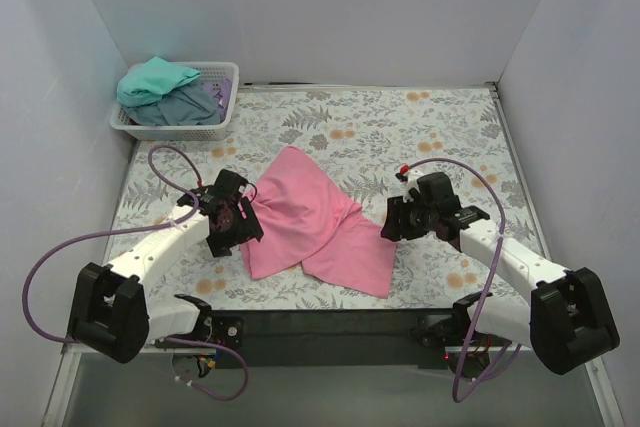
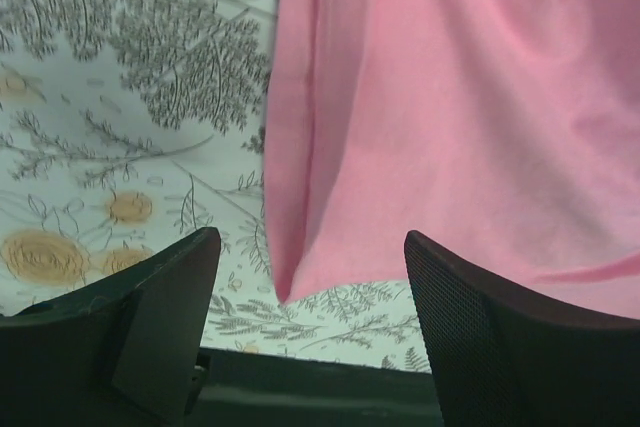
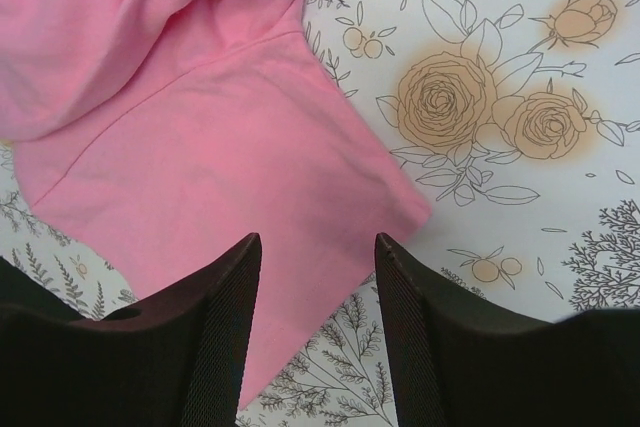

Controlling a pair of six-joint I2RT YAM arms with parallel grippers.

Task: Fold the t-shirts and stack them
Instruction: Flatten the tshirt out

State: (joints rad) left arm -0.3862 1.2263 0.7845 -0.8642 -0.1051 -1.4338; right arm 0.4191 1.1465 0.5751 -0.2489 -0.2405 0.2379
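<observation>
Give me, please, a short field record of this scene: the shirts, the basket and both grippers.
pink cloth t-shirt: rumpled on the floral table, between the grippers
teal t-shirt: heaped in the white plastic lattice basket, far left corner
grey-blue t-shirt: same basket, beneath the teal one
left gripper: open, at the pink shirt's left edge
right gripper: open, over its right corner
folded stack: none yet

**Twin arms [image 1: 150,252], lower frame.**
White links, black joints, looping purple cables [image 1: 27,287]; left claw [image 2: 310,247] and right claw [image 3: 318,247] matte black.
</observation>
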